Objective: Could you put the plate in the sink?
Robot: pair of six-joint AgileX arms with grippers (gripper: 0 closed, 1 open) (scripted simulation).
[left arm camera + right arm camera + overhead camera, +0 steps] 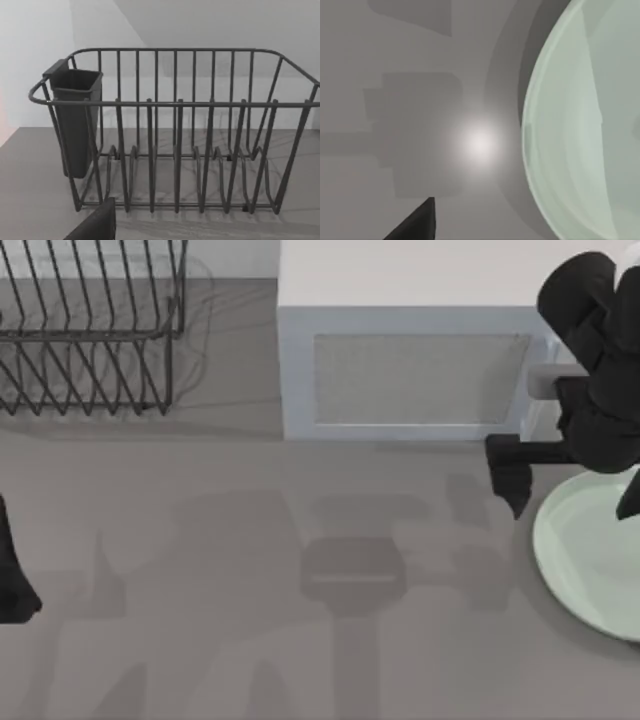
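The pale mint-green plate point(590, 550) lies flat on the grey table at the right edge, partly cut off by the picture's border. My right gripper point(572, 490) hovers over the plate's far rim, open, its two dark fingers spread wide with nothing between them. In the right wrist view the plate point(580, 130) shows beside bare table, and one dark fingertip point(415, 225) pokes in away from it. My left arm point(10, 575) is parked at the table's left edge. The sink is out of view.
A grey-white microwave point(420, 375) stands at the back, just behind my right arm. A dark wire dish rack point(90, 330) sits at the back left; the left wrist view faces the rack point(175, 135) and its dark cutlery cup point(75, 120).
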